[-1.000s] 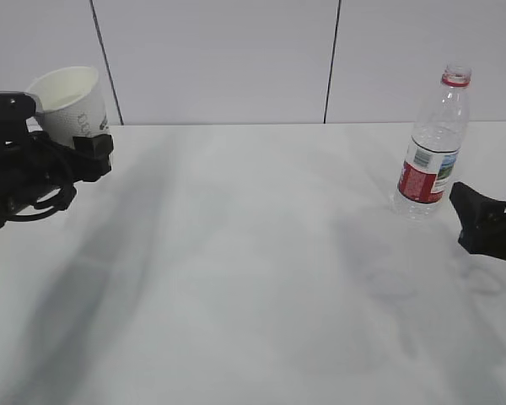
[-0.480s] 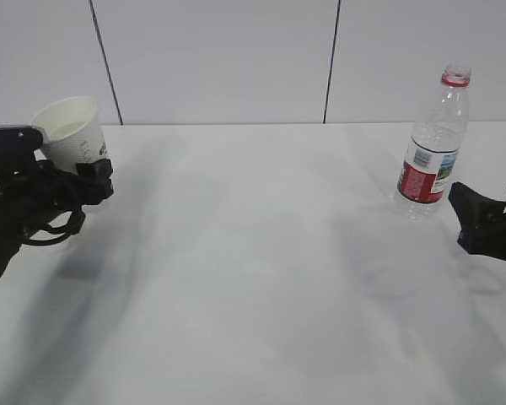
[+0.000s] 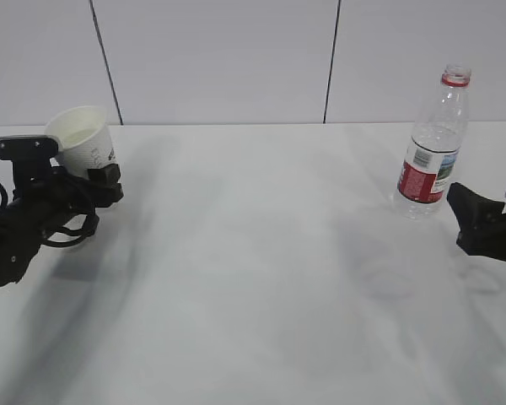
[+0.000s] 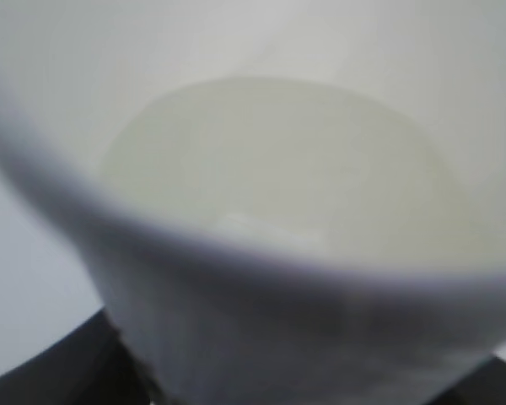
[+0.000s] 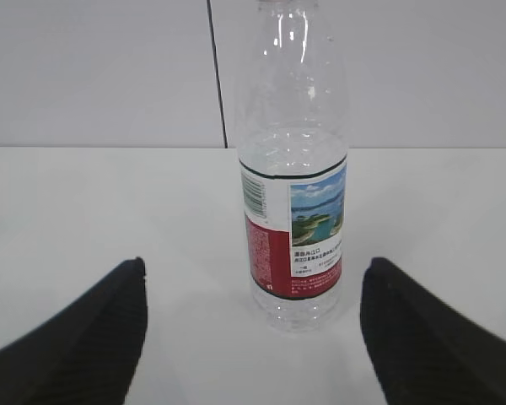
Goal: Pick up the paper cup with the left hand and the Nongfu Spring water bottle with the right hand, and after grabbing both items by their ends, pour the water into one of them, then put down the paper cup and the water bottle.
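White wall panels are backing a pale tabletop [image 3: 261, 253] that is filling most of the exterior view.

On that surface the Nongfu Spring water bottle [image 3: 433, 143] is standing upright at about two o'clock in the exterior view, uncapped, its long axis vertical and its body looking nearly empty. The right hand [image 3: 487, 221] is sitting low at about three o'clock, just beside the bottle and apart from it. In the right wrist view the bottle [image 5: 293, 194] is lying straight ahead at twelve o'clock, centred between the two black fingers [image 5: 76, 337], which are spread wide and gripping nothing.

Over at nine o'clock the left hand [image 3: 72, 181] is clasping the paper cup [image 3: 84, 143] around its lower wall, jaws parted to the cup's width. The cup is leaning slightly, mouth up, and seems to be raised off the tabletop. In the left wrist view its white inside [image 4: 261, 126] is holding the water [image 4: 278, 160].

Judging from this, the left arm's coming move is rightward to carry the cup toward the middle of the tabletop.
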Available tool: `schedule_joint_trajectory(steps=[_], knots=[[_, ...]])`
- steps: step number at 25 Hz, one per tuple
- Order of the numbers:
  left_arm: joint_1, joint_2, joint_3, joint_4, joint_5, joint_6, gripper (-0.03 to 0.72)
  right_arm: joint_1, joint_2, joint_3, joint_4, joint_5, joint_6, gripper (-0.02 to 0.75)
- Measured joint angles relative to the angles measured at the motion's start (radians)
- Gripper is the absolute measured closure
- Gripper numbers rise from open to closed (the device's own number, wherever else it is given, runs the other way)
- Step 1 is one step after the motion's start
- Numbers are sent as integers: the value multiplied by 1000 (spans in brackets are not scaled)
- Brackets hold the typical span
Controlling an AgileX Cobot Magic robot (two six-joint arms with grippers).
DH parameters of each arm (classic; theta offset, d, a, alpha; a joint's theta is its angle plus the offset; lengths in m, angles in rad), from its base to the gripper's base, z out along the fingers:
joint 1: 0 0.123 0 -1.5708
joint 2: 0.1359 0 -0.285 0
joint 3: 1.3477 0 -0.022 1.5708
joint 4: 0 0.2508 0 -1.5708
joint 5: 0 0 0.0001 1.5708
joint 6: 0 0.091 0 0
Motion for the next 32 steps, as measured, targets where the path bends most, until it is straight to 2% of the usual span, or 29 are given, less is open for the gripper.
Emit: schedule_joint_trajectory(steps=[7, 16, 18, 23, 32], knots=[[0, 78, -67, 0, 0, 0, 203, 0, 0, 0, -2, 0, 0, 145], [0, 125, -87, 4, -47, 0, 199, 0, 0, 0, -3, 0, 0, 145], [0, 127, -87, 14, -51, 0, 182, 0, 0, 0, -3, 0, 0, 145], [0, 129, -87, 22, -53, 0, 65, 0, 0, 0, -19, 0, 0, 145], [0, 129, -81, 22, -75, 0, 44, 0, 0, 0, -30, 0, 0, 145]])
